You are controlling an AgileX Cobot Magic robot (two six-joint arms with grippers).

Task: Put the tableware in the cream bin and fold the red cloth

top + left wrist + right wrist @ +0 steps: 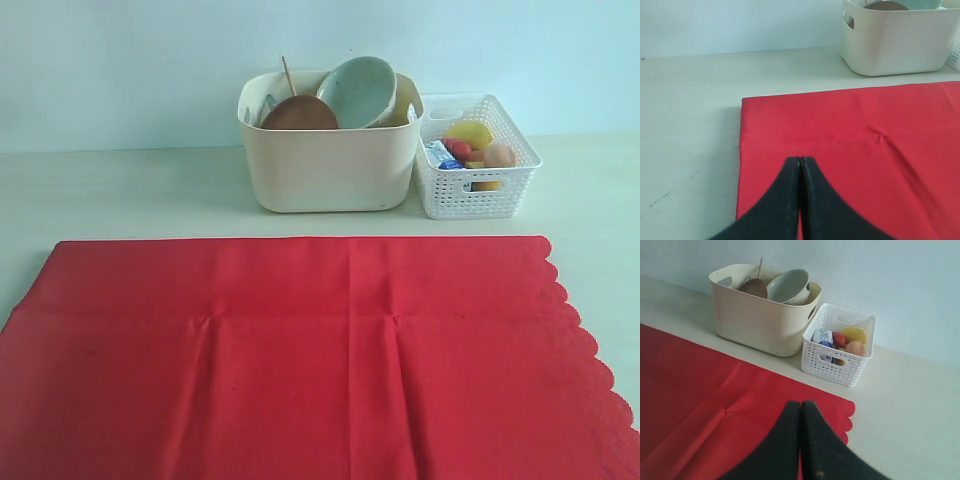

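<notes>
— Done with the tableware [358, 92]?
— Seemingly: piled in the cream bin [330, 170], just behind the red cloth [300, 360] lying flat.
— Folding next, then?
— Yes. Pressed together and empty on both left gripper [800, 160] and right gripper [800, 405], above the cloth; calls for opening, then pinching an edge.

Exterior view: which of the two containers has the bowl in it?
The cream bin, the larger smooth-walled tub on the left; the bowl leans inside it beside a brown plate. The white lattice basket holds food instead.
</notes>
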